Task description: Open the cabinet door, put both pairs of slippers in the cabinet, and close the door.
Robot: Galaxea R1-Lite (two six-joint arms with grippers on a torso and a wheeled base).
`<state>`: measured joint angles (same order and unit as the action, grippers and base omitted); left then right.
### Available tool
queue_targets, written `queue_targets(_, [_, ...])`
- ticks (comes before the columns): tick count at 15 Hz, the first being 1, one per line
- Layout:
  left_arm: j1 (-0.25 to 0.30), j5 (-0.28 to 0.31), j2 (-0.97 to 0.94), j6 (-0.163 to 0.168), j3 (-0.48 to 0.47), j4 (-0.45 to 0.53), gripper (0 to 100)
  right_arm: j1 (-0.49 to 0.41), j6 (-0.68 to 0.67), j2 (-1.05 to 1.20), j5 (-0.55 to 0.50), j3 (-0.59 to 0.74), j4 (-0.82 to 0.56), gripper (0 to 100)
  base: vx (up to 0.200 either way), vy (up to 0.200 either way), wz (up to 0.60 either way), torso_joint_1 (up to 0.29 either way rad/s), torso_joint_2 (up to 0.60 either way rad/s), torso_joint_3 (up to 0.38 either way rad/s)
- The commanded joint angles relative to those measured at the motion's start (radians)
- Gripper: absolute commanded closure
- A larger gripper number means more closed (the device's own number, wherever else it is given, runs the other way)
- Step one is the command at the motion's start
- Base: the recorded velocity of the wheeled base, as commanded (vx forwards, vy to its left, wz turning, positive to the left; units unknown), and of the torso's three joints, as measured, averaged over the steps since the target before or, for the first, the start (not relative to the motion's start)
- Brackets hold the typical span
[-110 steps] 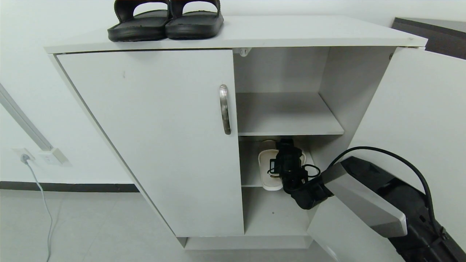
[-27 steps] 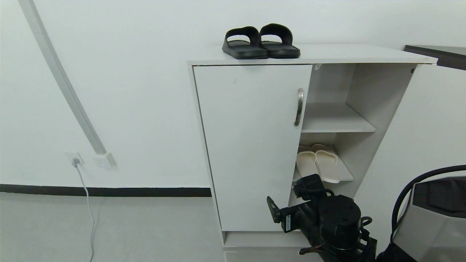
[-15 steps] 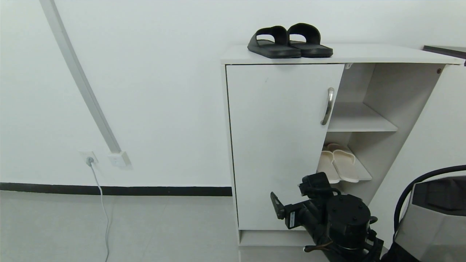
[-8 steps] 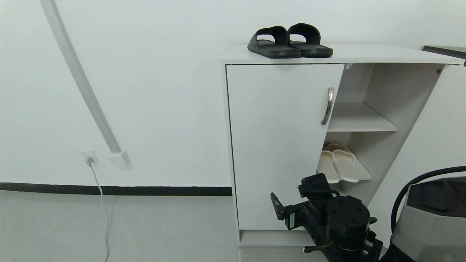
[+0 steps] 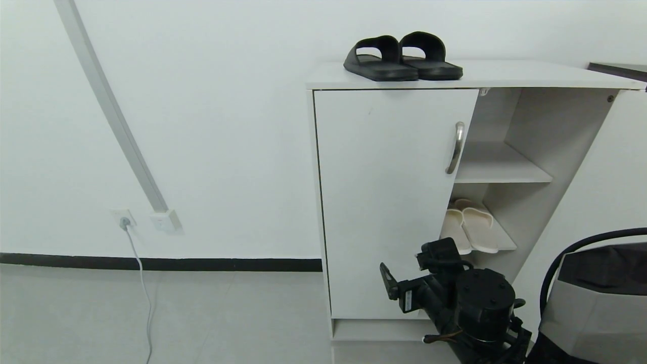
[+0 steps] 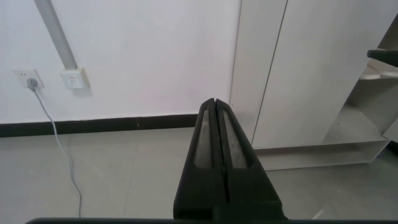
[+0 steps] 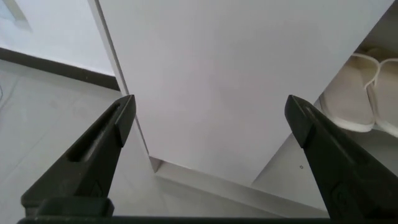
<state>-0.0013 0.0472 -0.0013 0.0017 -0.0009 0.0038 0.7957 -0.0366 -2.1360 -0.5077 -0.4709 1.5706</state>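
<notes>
**Roughly halfway: one pair shelved, one pair waiting on top**

Inside the white two-door cabinet (image 5: 525,75), the cream foam slippers (image 5: 470,231) lie side by side on the middle shelf, on the side whose door (image 5: 614,172) is swung wide open. The black rubber slide slippers (image 5: 403,58) sit together on the cabinet's top panel, above the closed door with the curved metal handle (image 5: 456,147).

The right gripper (image 7: 210,106) hangs low in front of the closed door with its jaws spread wide and nothing between them. The left gripper (image 6: 214,109) has its two fingers pressed flat together, empty, and faces the floor and wall beside the cabinet.

By my reading, the step in hand is fetching the second pair. That calls for raising the right arm from near the cabinet's foot up to the top panel, gripping the black pair, and carrying it down into a free shelf. The open door comes last.
</notes>
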Motion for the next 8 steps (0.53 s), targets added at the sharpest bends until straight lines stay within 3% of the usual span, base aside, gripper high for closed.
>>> queue_targets(1, [0.0, 0.0, 0.001, 0.0, -0.001, -0.002, 100, 0.0, 0.0, -0.002, 0.0, -0.002, 0.0, 0, 0.0, 0.0, 0.0, 0.022, -0.25, -0.271])
queue_targets(8, [0.0, 0.002, 0.001, 0.0, -0.001, -0.002, 100, 0.0, 0.0, -0.002, 0.0, 0.003, 0.0, 0, 0.0, 0.0, 0.0, 0.075, -0.44, -0.343])
